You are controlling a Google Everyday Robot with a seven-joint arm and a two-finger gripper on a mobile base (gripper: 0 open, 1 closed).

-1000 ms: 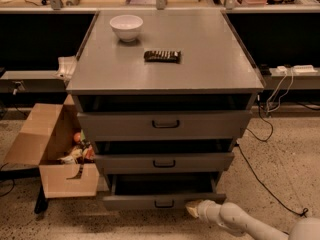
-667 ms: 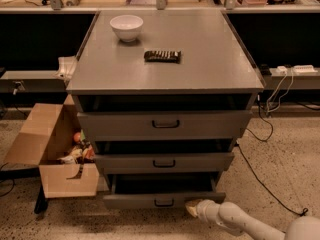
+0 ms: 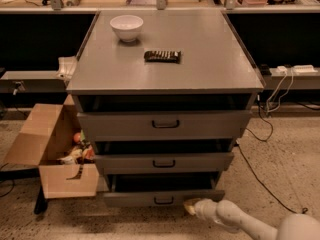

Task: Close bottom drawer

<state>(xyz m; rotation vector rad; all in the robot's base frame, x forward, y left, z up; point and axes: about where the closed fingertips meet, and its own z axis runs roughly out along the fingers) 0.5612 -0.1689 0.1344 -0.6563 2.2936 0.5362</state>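
The bottom drawer [image 3: 145, 198] is the lowest, narrowest grey front of the cabinet, with a small black handle [image 3: 164, 201]. It stands pulled out a little, with a dark gap above its front panel. My gripper [image 3: 190, 206] is at the end of the white arm coming in from the lower right. Its tip is at the drawer's front panel, just right of the handle. The middle drawer [image 3: 164, 162] and the top drawer [image 3: 165, 124] sit above it.
A white bowl [image 3: 126, 27] and a dark flat bar [image 3: 162, 56] lie on the cabinet top [image 3: 210, 59]. An open cardboard box [image 3: 55, 149] with items stands on the floor at the left. Cables [image 3: 260, 134] run over the floor at the right.
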